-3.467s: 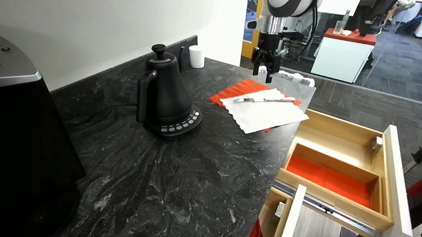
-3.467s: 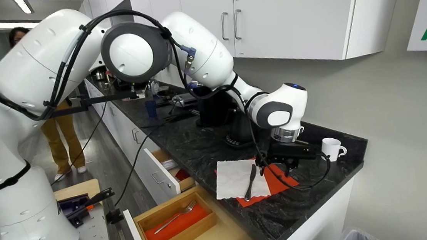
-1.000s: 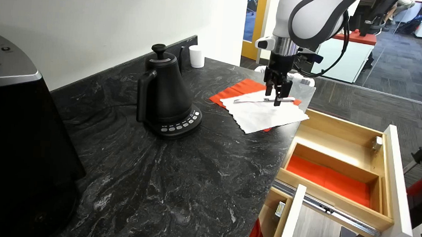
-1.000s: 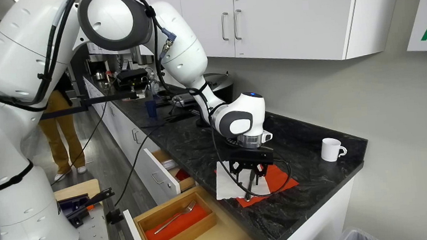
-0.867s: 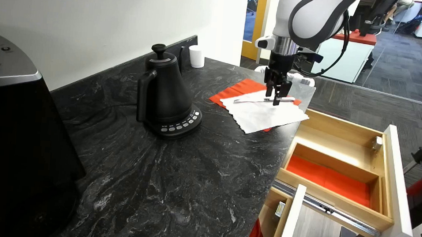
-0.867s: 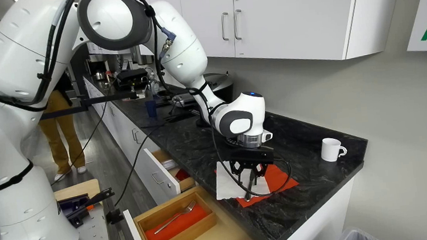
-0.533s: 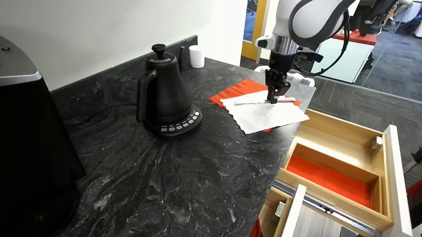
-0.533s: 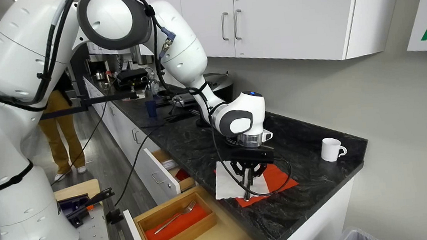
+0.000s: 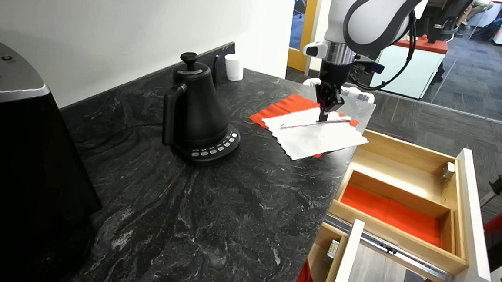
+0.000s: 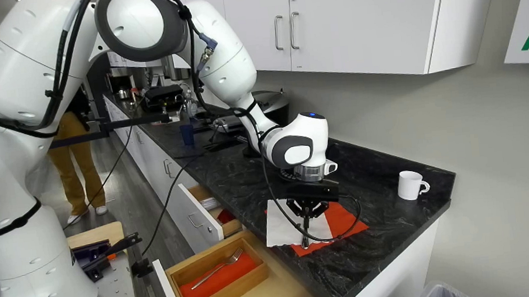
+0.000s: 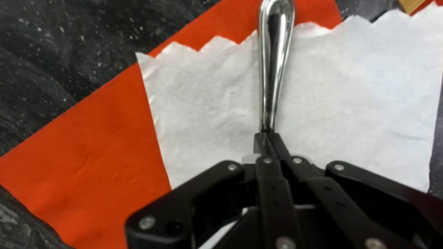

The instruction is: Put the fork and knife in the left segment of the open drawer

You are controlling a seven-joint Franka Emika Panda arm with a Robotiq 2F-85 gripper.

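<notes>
Knife (image 11: 271, 65), pinched in hand (image 11: 267, 136), blade hidden in wrist cam, handle tip cut off @ top

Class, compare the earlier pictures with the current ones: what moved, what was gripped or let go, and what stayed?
The hand moved away from the mug and down to the knife, closing on the knife's middle. The knife and the white napkin beneath it shifted slightly. Nothing was let go. The fork in the left segment, the mug and the kettle stayed put.
</notes>
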